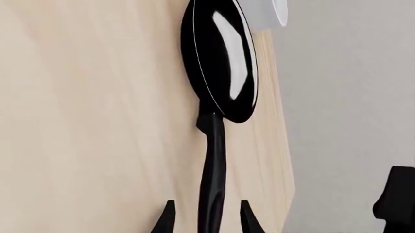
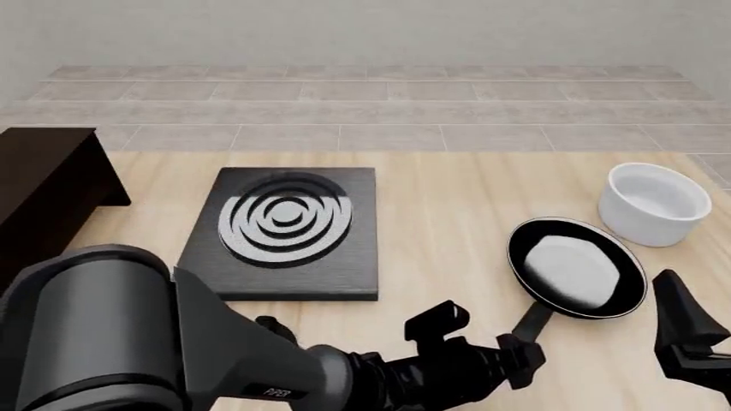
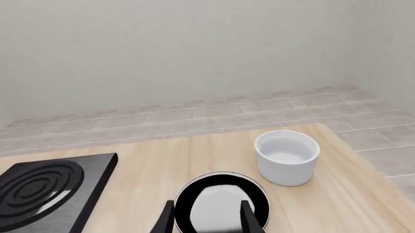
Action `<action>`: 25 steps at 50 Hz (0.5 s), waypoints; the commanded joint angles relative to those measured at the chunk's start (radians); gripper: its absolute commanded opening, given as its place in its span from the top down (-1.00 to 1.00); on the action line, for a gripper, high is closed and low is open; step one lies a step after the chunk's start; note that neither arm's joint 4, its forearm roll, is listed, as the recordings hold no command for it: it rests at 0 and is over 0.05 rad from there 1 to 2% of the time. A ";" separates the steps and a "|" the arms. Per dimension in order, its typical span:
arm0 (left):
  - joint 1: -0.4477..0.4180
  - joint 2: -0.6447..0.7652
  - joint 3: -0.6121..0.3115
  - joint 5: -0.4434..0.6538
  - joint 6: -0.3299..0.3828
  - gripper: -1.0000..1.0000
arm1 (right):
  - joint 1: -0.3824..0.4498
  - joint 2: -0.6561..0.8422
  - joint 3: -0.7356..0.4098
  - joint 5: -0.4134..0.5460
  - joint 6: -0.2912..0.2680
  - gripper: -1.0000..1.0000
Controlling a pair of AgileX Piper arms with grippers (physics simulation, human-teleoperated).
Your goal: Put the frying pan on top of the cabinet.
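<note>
Left gripper (image 2: 528, 349): near edge, jaws spread either side of the pan handle, not closed.
Pan (image 2: 574, 267): on table near right edge, beside bowl (image 2: 655, 204).
Cabinet (image 2: 46, 193): left edge.
Right gripper (image 3: 206, 218): open at right edge.

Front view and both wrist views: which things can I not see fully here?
- Large dark brown wooden cabinet: front view, cut by left edge.
- Glossy black frying pan: handle end hidden by left gripper.
- Right gripper: cut by right edge.
- White round bowl: left wrist view, cut by top edge.
</note>
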 commanded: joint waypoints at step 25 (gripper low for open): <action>-0.020 0.049 -0.052 0.006 -0.033 -1.00 | -0.005 0.020 0.000 -0.021 0.016 -1.00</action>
